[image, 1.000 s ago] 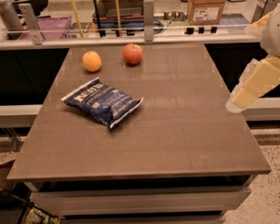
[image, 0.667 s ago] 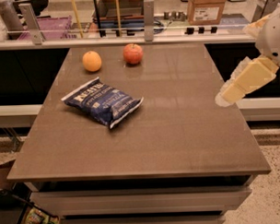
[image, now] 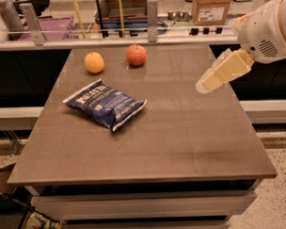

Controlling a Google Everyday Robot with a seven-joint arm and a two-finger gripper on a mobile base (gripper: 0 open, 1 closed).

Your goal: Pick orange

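The orange (image: 94, 62) sits untouched on the counter (image: 181, 138); the hand (image: 204, 84) hovers well apart, wide open.

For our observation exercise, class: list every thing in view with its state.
orange: resting on table, far left, untouched.
apple: resting right of orange, apart.
chip bag: lying flat, mid-left.
tool: in the air over table's right side, away from all three.
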